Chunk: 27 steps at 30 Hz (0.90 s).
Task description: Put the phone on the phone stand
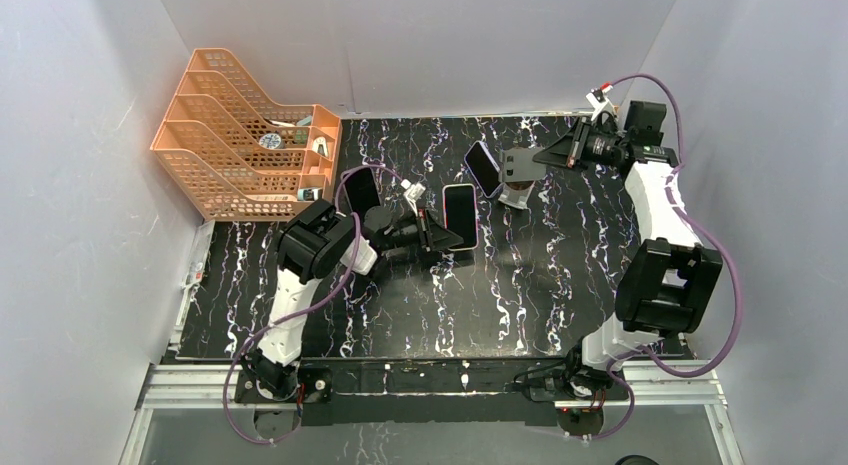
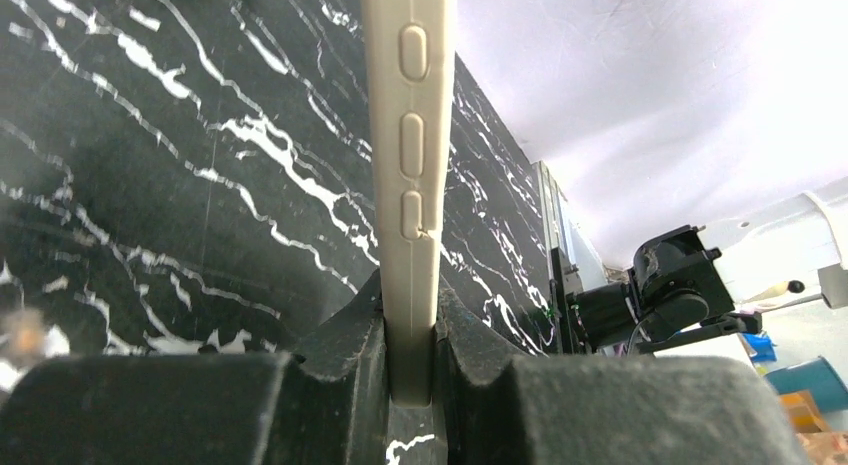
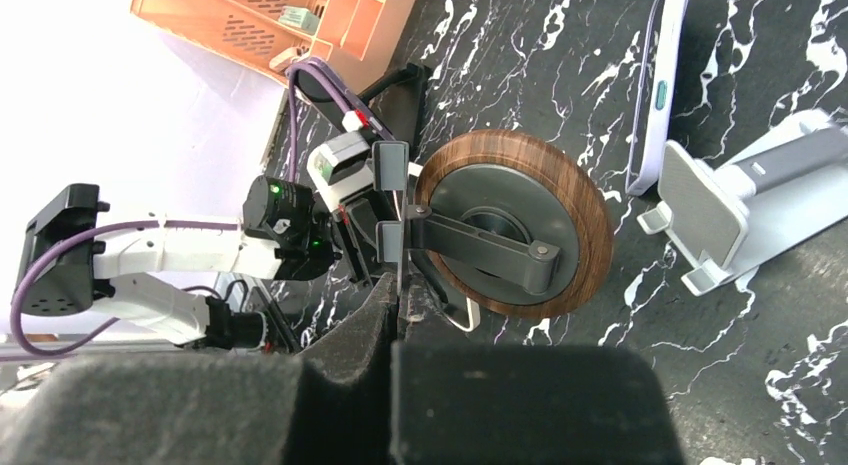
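**Operator:** Where's the phone?

**Spotter:** Your phone (image 1: 459, 215) (image 2: 410, 185), the one in the cream case, is held over the table (image 1: 500, 305) by your left gripper (image 1: 435, 233) (image 2: 410, 355). The jaws are clamped on one end of it, and the side buttons face the wrist camera. It sits to the left of the phone stand (image 1: 515, 180) (image 3: 510, 225), near it but not touching.

**Operator:** And the stand?

**Spotter:** It has a round wooden base, a dark arm and a dark cradle plate. Your right gripper (image 1: 545, 155) (image 3: 400, 305) is closed right down. From its wrist camera it looks to be pinching the thin cradle plate edge-on. The contact itself is hard to make out, so treat that as likely rather than certain.

**Operator:** What can bite me?

**Spotter:** Three things, I'd judge.
- You hold the phone by one end only, so a knock against the cradle lip could twist it between the pads.
- Your right fingers take up part of the plate you're aiming for, so the phone could land on them, or the two grippers could collide.
- If the right one lets go too soon, the jointed arm may sag or the base may skid.

Mind the lavender phone (image 1: 482, 168) (image 3: 660, 85) lying just beside the base, and the white stand (image 3: 720, 205) next to it, because a wide swing would shove either. The black phone (image 1: 361, 190) and the orange rack (image 1: 240, 135) sit farther to your left.
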{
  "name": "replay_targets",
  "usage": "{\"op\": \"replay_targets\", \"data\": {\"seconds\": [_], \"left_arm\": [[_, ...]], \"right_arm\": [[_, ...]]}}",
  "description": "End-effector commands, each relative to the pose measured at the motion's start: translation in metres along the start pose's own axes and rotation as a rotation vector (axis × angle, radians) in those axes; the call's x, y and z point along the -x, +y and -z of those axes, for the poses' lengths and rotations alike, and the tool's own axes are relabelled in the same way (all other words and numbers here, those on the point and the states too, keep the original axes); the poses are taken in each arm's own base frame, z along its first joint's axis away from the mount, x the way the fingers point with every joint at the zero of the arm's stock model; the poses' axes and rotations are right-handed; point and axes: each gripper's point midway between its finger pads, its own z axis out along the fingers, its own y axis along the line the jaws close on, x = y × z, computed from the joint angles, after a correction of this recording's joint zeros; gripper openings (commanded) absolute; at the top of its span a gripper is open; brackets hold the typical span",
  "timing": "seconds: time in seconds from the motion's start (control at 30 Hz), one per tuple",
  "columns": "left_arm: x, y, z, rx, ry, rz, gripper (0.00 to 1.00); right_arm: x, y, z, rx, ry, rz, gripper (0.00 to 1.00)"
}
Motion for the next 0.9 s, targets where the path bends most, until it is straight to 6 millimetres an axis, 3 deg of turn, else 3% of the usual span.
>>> {"op": "replay_targets", "data": {"seconds": [0.0,0.1,0.2,0.47,0.6,0.7,0.87], "left_arm": [[0.052,-0.06,0.007,-0.163,-0.176,-0.208,0.0],[0.056,-0.064,0.012,-0.145,-0.201,-0.217,0.0],[0.071,-0.071,0.023,-0.122,-0.256,-0.204,0.0],[0.124,-0.147,0.051,-0.193,-0.41,-0.306,0.0],[0.133,-0.174,0.057,-0.253,-0.42,-0.297,0.0],[0.141,-0.202,0.067,-0.301,-0.438,-0.323,0.0],[0.156,-0.23,0.091,-0.274,-0.467,-0.395,0.0]], "right_arm": [[0.023,0.045,0.01,0.071,-0.014,0.185,0.01],[0.02,0.049,-0.001,0.04,0.048,0.256,0.01],[0.009,0.038,-0.021,-0.043,0.165,0.329,0.01],[-0.03,0.037,-0.064,0.017,0.422,0.443,0.01],[-0.044,0.019,-0.084,-0.036,0.51,0.482,0.04],[-0.067,0.009,-0.105,-0.041,0.596,0.568,0.01],[-0.096,0.023,-0.132,0.095,0.672,0.712,0.01]]}}
